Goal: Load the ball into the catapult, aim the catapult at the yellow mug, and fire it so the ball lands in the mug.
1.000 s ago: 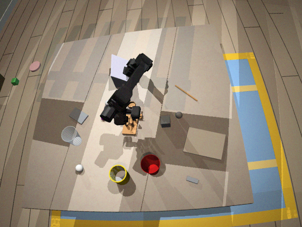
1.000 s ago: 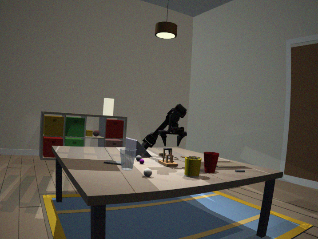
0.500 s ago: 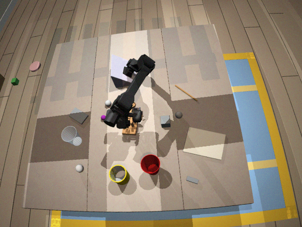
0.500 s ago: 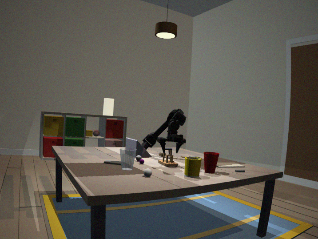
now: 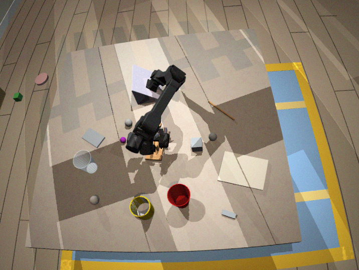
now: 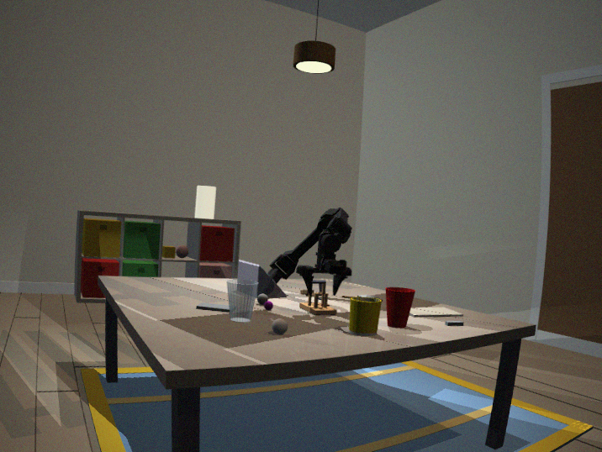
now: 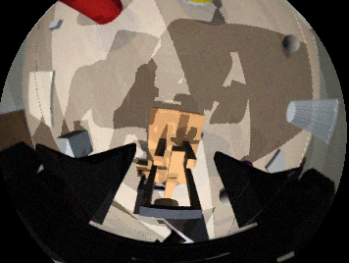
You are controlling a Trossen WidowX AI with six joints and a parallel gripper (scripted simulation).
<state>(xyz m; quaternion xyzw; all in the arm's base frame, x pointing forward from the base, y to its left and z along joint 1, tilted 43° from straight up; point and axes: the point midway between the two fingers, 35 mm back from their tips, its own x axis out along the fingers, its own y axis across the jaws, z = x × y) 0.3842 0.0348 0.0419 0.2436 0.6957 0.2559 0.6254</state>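
The wooden catapult [image 5: 156, 155] [image 6: 323, 310] [image 7: 159, 123] stands mid-table, its base edge facing the mugs. My gripper [image 6: 323, 293] [image 7: 176, 151] is open and empty, its fingers apart on either side of the catapult's frame. In the top view the arm covers much of both. A small purple ball [image 5: 123, 139] [image 6: 267, 305] lies on the table left of the catapult; a finger nearly hides it in the wrist view. The catapult's dark round cup [image 7: 167, 202] shows no ball that I can make out. The yellow mug [image 5: 149, 213] [image 6: 363, 317] stands upright near the front edge.
A red cup [image 5: 178, 195] [image 6: 399, 307] stands right of the yellow mug. A clear cup [image 5: 82, 159] [image 6: 240, 303] is at the left. Grey balls [image 5: 128, 122] [image 5: 212, 136] [image 5: 94, 199], a grey block [image 5: 196, 144], a stick [image 5: 221, 110], a cream board [image 5: 243, 172] and a lilac wedge [image 5: 140, 80] lie around.
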